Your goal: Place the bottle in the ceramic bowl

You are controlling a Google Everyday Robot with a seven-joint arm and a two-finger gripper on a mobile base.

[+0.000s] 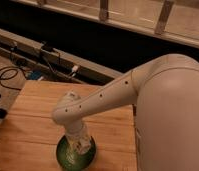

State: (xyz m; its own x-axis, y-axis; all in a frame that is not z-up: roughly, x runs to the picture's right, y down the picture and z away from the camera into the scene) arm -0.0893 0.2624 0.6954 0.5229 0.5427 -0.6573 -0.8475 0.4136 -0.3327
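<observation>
The dark-green ceramic bowl [75,155] sits on the wooden table [33,120] near its front edge. My white arm reaches down from the right, and the gripper [79,142] hangs right over the bowl's inside. The wrist and gripper cover most of the bowl's middle. A pale shape at the gripper's tip may be the bottle, but I cannot tell it apart from the gripper.
A dark ledge with cables and a small white plug [73,70] runs behind the table. A coiled black cable [8,77] lies on the floor at the left. My large white body [168,115] fills the right side.
</observation>
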